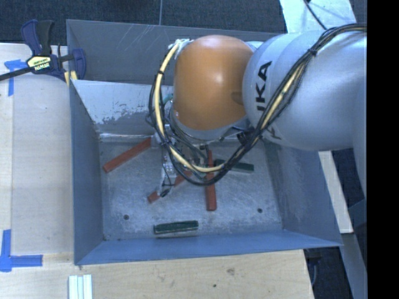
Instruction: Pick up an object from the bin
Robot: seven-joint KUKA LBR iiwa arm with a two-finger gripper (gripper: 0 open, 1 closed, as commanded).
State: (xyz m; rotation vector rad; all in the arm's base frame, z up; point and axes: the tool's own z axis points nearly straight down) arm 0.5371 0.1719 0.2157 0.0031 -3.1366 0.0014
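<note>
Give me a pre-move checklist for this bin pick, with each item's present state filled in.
1. Tool inside the bin, low over the middle of its floor: ok.
2. Tool open or shut: cannot tell; the orange wrist cover and cables hide it.
3. Anything held in the tool: cannot tell.
4. A candidate within reach: ok; the short red-brown stick lies right by the tool's tip.
5. Cables free of bin contents: cannot tell; they cross the long red-brown stick in this view.
6. Other things out of the way: ok; the dark green bar by the front wall and the left red-brown stick lie apart from the tool.
</note>
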